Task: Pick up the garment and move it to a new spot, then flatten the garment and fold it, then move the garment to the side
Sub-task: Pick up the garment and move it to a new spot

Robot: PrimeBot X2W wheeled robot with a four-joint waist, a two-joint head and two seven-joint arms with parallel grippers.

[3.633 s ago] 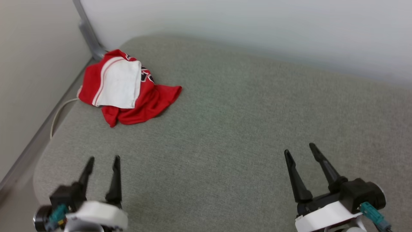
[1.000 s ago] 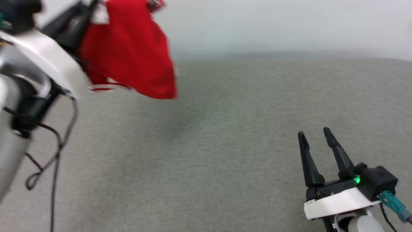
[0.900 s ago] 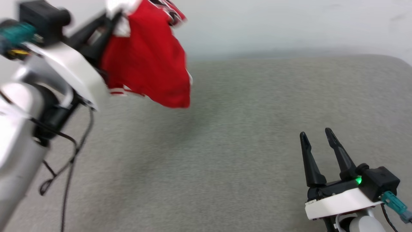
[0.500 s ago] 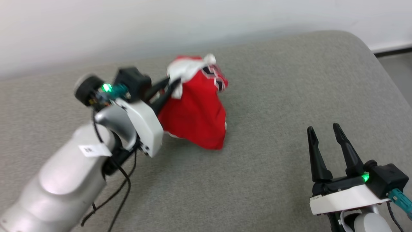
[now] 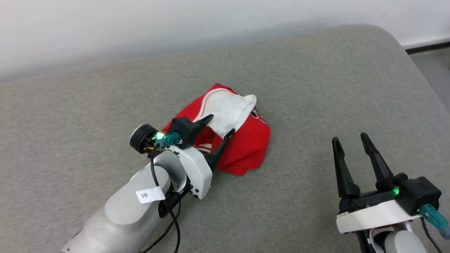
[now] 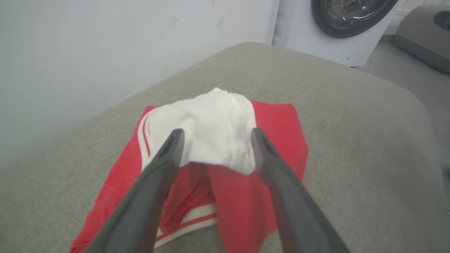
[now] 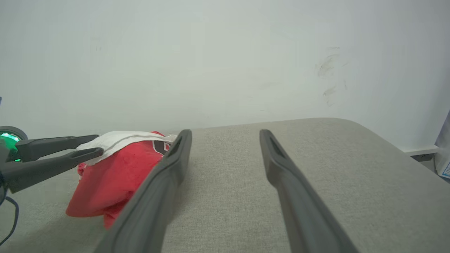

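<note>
The garment (image 5: 246, 140), a red jersey with a white sleeve on top, lies crumpled in the middle of the grey padded surface (image 5: 299, 91). My left gripper (image 5: 220, 125) is open just over its near-left side, one finger on each side of the white sleeve (image 6: 214, 126). In the left wrist view the left gripper (image 6: 218, 135) holds nothing and the sleeve bulges up between its fingers. My right gripper (image 5: 349, 138) is open and holding nothing at the lower right, well apart from the garment. The right wrist view has the garment (image 7: 116, 168) at the left, past the right gripper (image 7: 225, 133).
A pale wall (image 5: 175, 24) runs along the back of the surface. The surface's rounded right corner drops to the floor (image 5: 432, 66). A washing machine (image 6: 344, 21) and a dark grey object (image 6: 422, 21) stand beyond that corner.
My left arm carried the garment from the far left corner to the middle, set it down and opened its fingers. The head camera turned right meanwhile. The right gripper stayed open.
</note>
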